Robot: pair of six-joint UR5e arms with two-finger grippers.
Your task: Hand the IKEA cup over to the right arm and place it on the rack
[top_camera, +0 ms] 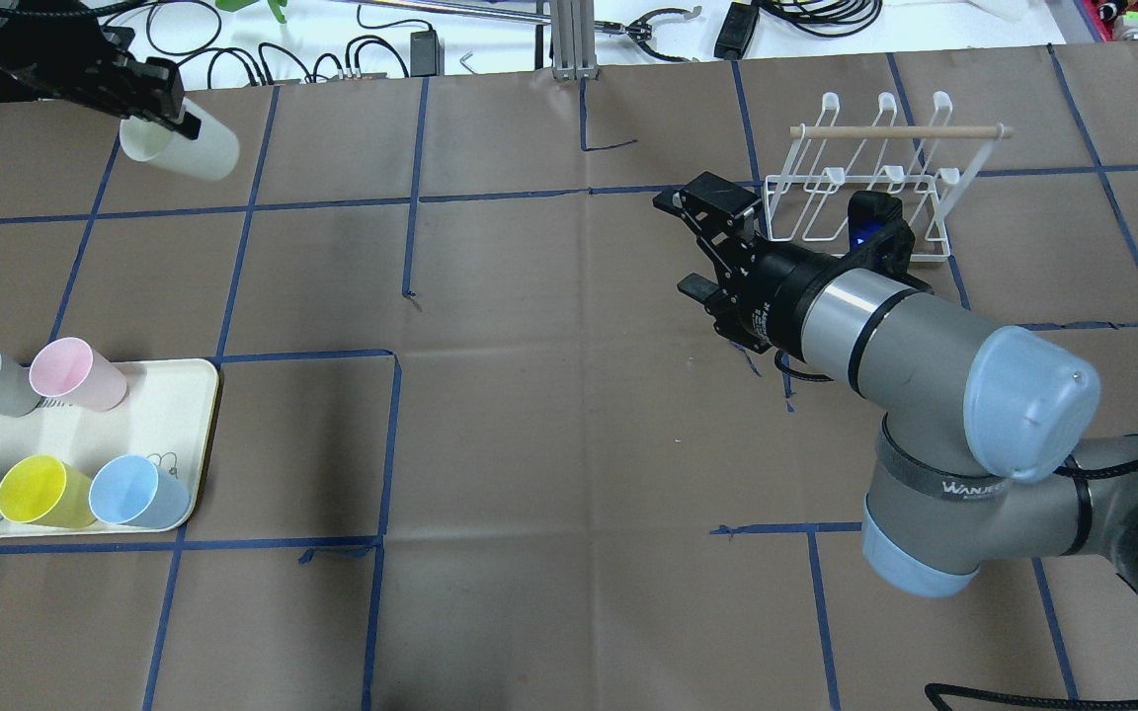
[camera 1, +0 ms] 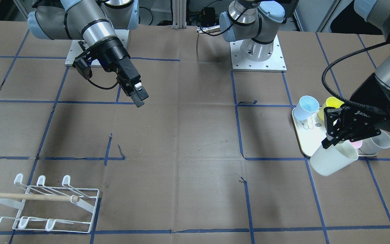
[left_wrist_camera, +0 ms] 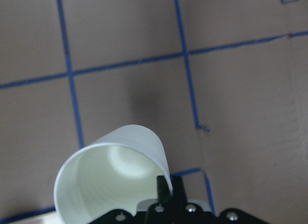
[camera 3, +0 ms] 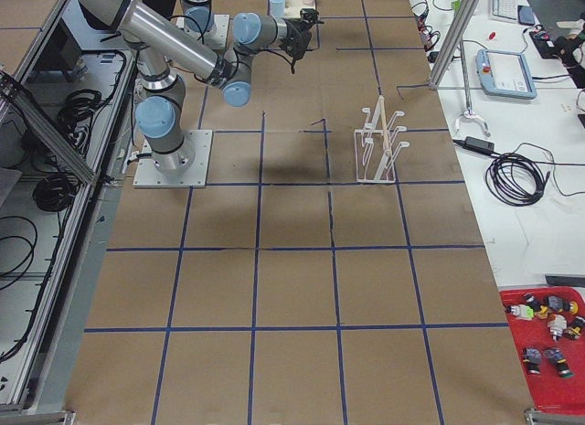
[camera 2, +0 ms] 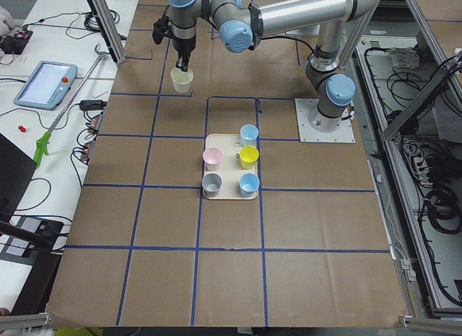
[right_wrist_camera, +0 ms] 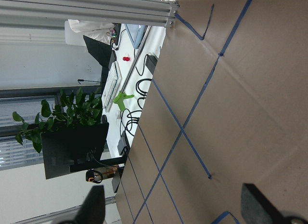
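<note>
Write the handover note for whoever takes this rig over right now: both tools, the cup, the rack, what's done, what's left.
Left tool: shut on the rim of the cream cup, which hangs tilted in the air, clear of the tray.
Right tool: open and empty, in the air on its own side of the table, well apart from the cup.
Rack: on the table at the robot's right, no cup on it.
Done: cup picked up by the left arm.
Left: bring the cup across, pass it to the right tool, release with the left, place it on the rack.
</note>
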